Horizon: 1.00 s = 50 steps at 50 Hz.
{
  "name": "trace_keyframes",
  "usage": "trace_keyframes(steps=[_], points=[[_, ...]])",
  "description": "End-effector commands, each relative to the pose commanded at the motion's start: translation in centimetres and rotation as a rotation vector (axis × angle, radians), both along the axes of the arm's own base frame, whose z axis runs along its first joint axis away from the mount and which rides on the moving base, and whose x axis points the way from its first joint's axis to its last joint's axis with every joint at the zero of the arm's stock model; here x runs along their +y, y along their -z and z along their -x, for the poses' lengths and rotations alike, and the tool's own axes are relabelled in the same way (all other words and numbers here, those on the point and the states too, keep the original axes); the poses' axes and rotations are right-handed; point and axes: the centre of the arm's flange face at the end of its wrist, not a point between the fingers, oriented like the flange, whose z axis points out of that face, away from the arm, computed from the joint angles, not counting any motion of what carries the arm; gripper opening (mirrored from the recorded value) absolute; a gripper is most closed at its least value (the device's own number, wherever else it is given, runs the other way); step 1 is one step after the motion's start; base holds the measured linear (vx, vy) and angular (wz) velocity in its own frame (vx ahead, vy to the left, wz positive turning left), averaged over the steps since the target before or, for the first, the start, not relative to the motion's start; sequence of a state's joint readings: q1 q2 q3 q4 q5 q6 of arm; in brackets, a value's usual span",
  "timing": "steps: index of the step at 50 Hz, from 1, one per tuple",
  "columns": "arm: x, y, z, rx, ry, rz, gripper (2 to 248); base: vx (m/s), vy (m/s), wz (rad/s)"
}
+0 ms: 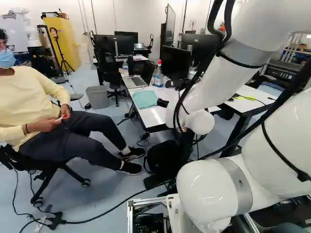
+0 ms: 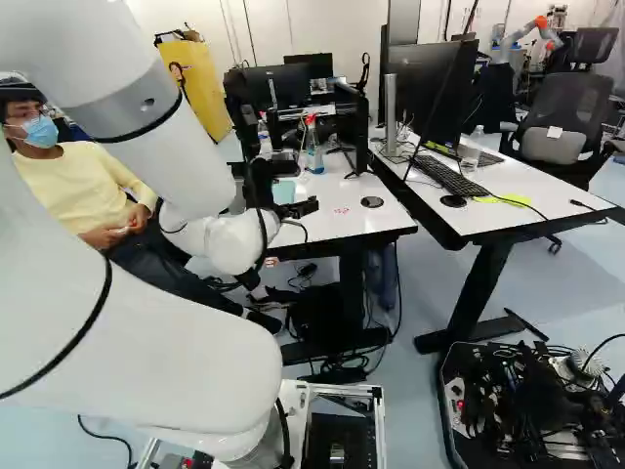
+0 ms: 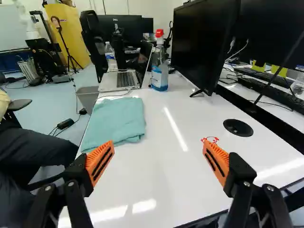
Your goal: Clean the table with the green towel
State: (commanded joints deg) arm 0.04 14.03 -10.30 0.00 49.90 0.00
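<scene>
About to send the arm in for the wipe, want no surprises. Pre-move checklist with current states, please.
1. Jaws open and empty: ok, wide apart, nothing between them.
2. Towel on the table: ok, folded near the table's edge.
3. Jaws lined up on towel: not ok, it lies off to one side, ahead of one finger.
4. Wiping area free of objects: not ok, laptop and bottle stand just beyond the towel.
5. Person well clear: not ok in my view, seated beside the table, legs toward it.
6. Towel damp enough: cannot tell.
</scene>
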Motion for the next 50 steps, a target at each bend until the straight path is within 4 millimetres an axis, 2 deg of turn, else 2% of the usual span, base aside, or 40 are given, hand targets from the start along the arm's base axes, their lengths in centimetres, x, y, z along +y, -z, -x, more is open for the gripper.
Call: trace_keyframes(steps=[50], points=[[2.0,-4.1,-7.3,0.045,-0.052,0.001,247,0.0,0.0,0.0]])
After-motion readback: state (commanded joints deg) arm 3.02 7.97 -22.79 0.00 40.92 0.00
